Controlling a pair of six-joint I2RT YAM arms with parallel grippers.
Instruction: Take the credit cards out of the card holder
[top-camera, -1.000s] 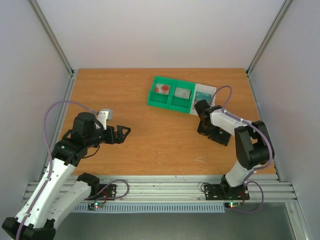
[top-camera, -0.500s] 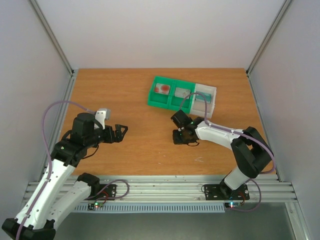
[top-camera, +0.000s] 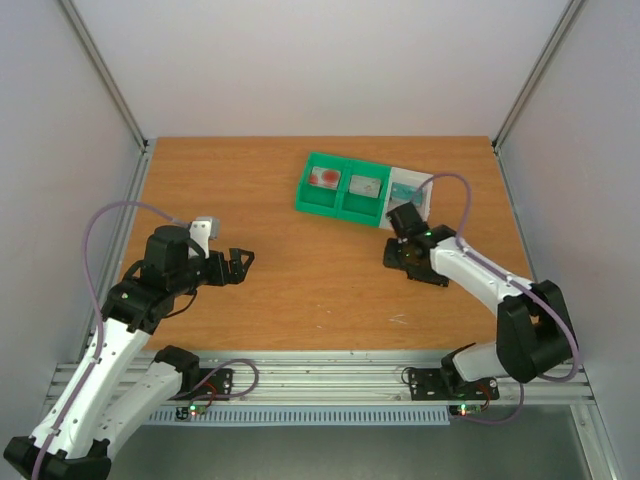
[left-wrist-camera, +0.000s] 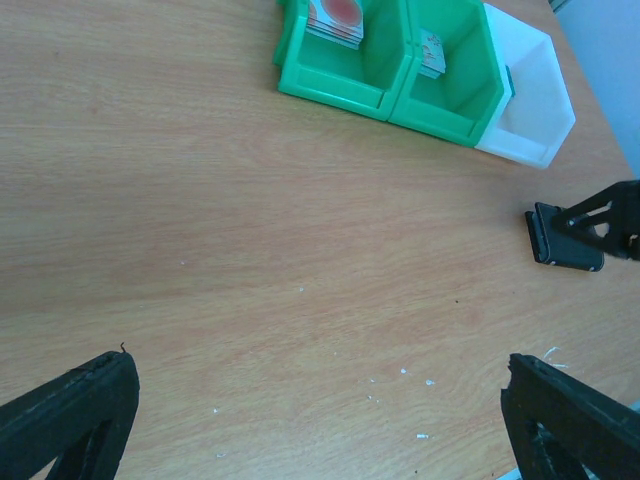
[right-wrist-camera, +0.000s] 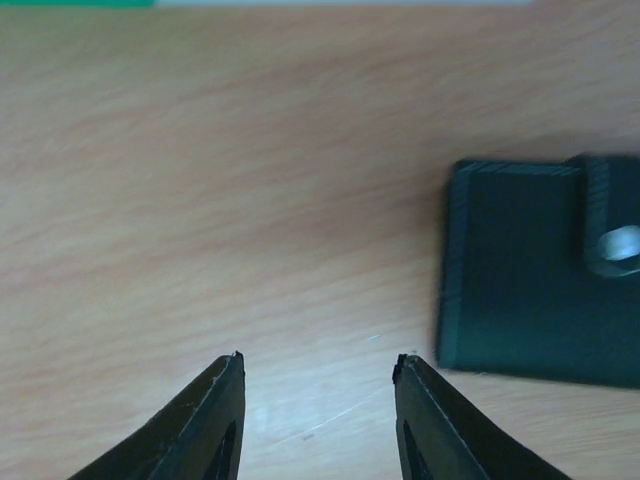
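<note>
1. We see the right gripper (right-wrist-camera: 318, 357) with its two black fingers parted and only bare wood in the gap; it grips nothing.
2. Just beside one fingertip, outside the gap, the small flat black card holder (right-wrist-camera: 530, 270) lies closed with its dark outer side up.
3. It rests on the orange-brown wooden worktop (top-camera: 250, 190), in the right half, roughly midway between the far and near edges.
4. We find the left gripper (left-wrist-camera: 318, 356) spread wide and holding nothing, over the left half of the worktop, well apart from the card holder.
5. Near the middle of the far edge stands the green plastic two-compartment tray (left-wrist-camera: 330, 90), with a white plastic tray (left-wrist-camera: 535, 110) touching its right end.
6. The whitish plastic credit card with red marks (top-camera: 326, 178) lies in the left green compartment.
7. The pale greyish credit card (top-camera: 365, 185) lies in the right green compartment.
8. The teal credit card (top-camera: 405, 190) lies in the white tray, which the right arm partly hides in the top view.
</note>
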